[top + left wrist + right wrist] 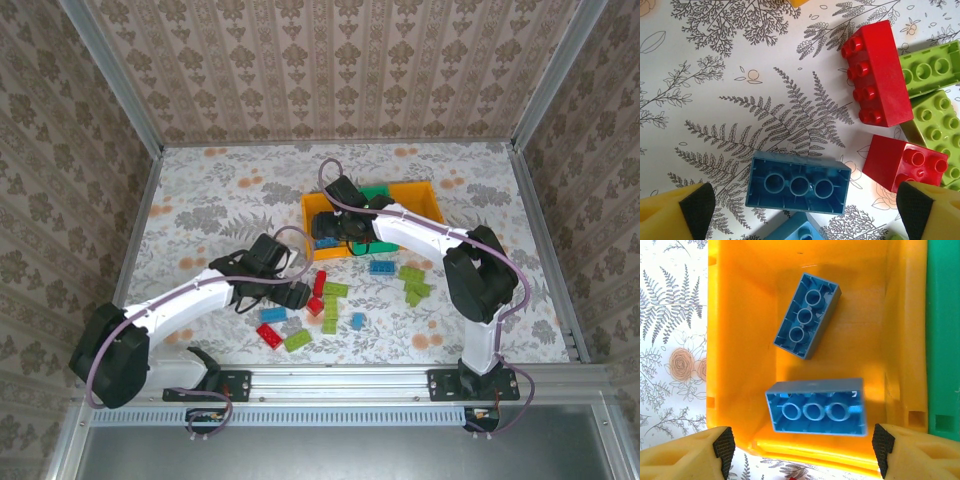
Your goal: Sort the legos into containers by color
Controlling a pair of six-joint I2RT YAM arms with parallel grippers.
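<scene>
Two blue bricks [807, 315] lay hollow side up inside the orange bin [715, 340] just beside the green bin [942, 340]; we judged this was the bin taking blues. The right gripper [803, 450] hung above them, jaws wide and empty. Over the table [715, 75], the left gripper [805, 210], open even wider, framed another upturned blue brick [797, 182], likely the next pick, near red bricks [877, 75] and green bricks [930, 75].

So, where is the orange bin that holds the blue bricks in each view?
Top external: orange bin at the centre of the table, partly under the right arm.
Right wrist: orange bin mid-picture, two blue bricks inside.
Shared landmark: the green bin on its right.
</scene>
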